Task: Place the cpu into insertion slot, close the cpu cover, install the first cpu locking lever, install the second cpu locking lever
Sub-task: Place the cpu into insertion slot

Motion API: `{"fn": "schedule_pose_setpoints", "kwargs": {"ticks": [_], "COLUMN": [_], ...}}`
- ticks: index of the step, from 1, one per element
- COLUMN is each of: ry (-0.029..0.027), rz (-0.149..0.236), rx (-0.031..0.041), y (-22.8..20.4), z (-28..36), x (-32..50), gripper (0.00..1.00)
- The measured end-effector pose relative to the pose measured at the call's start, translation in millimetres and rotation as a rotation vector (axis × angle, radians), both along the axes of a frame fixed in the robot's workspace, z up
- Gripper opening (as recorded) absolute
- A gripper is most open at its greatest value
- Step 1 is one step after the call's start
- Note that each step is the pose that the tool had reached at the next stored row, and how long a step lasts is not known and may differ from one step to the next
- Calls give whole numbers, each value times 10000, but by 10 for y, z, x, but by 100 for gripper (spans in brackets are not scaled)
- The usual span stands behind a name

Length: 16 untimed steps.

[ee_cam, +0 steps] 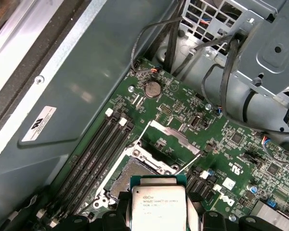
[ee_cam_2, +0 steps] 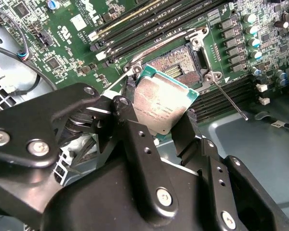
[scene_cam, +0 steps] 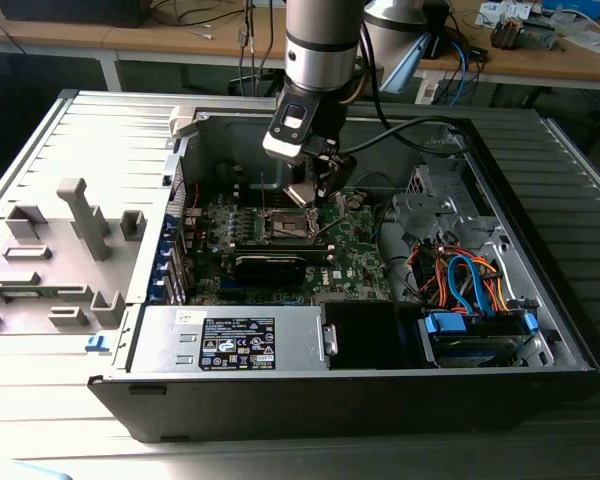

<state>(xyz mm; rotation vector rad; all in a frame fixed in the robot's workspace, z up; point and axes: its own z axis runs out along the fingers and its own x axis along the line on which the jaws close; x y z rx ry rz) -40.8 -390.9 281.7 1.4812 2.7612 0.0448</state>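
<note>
My gripper is shut on the cpu, a flat silvery square chip with a green edge, clamped by two opposite sides between the black fingers. In the first wrist view the cpu hangs just above and slightly to one side of the insertion slot, whose contact field lies bare. The cpu cover stands swung open beyond the slot. Two thin wire levers stick out, unlatched. In the exterior view the gripper hovers over the insertion slot on the green motherboard.
The open computer case surrounds the board. Black memory slots run alongside the socket. A black card, a power supply, a drive cage with orange and blue cables and loose black cables lie nearby.
</note>
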Motion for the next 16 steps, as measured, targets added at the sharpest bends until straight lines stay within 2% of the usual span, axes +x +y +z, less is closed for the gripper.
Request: {"fn": "schedule_pose_setpoints", "kwargs": {"ticks": [16], "ry": [-1], "rz": [-668], "rx": [-32], "y": [0], "z": [-6], "x": [0], "gripper": [55]}}
